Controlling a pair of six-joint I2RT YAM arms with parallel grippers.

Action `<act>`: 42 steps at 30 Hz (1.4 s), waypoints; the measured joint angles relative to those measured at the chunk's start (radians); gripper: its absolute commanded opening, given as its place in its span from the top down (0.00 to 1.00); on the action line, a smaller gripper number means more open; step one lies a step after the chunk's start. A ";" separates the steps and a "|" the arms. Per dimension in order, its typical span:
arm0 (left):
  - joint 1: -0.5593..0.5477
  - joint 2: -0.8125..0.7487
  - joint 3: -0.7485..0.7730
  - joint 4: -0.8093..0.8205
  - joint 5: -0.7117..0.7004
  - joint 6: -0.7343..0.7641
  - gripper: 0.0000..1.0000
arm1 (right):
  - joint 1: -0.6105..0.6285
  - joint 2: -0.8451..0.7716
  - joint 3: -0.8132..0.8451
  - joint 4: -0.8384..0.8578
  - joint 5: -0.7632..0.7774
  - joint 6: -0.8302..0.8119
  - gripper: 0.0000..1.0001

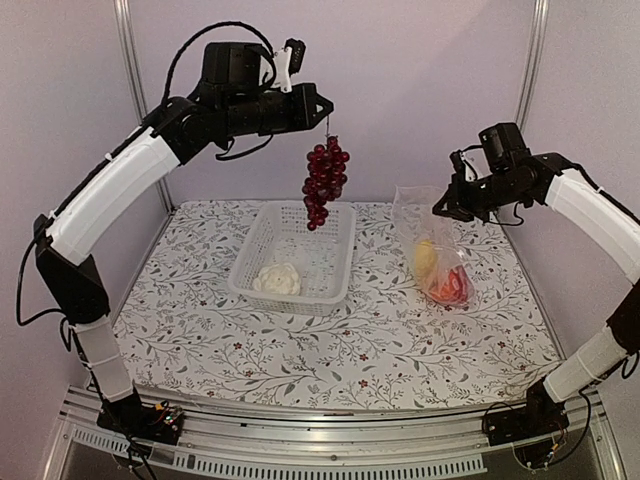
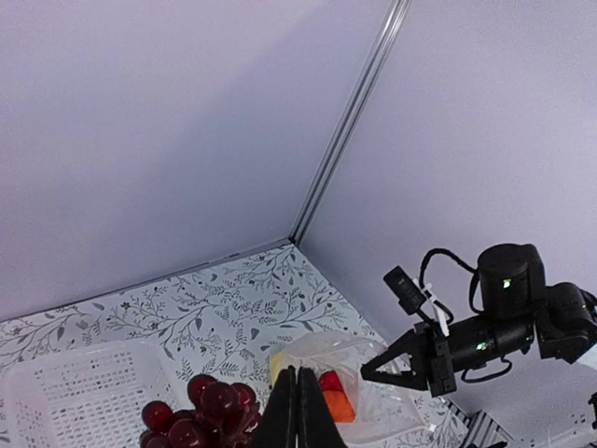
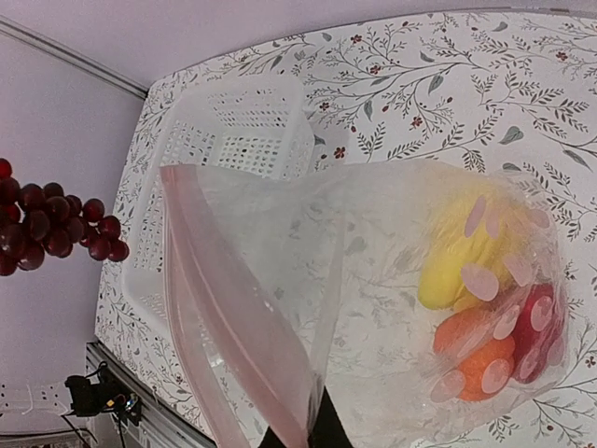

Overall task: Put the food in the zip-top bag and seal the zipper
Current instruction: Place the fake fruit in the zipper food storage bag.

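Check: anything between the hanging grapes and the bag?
Top view: only open air between grape bunch and zip-top bag; basket right wall lies below.

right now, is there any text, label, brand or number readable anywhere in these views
None can be read in any view.
The zip-top bag, white basket and grape bunch bear no print; the table cover shows only a leaf and flower pattern.

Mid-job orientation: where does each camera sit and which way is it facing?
Top external: above and behind the bases, looking down on the table; both arms show.
Left wrist: raised high, facing the right gripper; own shut fingers at bottom.
Right wrist: over the zip-top bag, looking into its mouth; own fingertips at bottom.
Shared: grape bunch in all three.
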 measured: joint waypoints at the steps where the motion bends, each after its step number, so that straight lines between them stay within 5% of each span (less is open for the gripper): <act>1: 0.000 0.005 0.027 0.012 0.006 -0.006 1.00 | 0.004 0.004 0.000 0.001 0.000 0.000 1.00; 7: 0.000 0.040 0.163 0.080 0.072 -0.030 1.00 | 0.041 0.035 0.014 0.011 0.000 0.000 1.00; 19: -0.045 0.077 0.187 0.238 0.239 -0.046 1.00 | 0.142 0.114 0.101 0.018 -0.002 0.034 1.00; 31: -0.087 0.165 0.189 0.298 0.283 -0.047 1.00 | 0.192 0.117 0.164 0.003 -0.037 0.094 1.00; 38: -0.093 0.169 0.069 0.309 0.254 -0.028 1.00 | 0.192 0.100 0.176 -0.031 -0.016 0.097 1.00; 42: -0.100 0.150 -0.052 0.301 0.220 -0.024 0.71 | 0.192 0.084 0.176 -0.047 0.003 0.093 1.00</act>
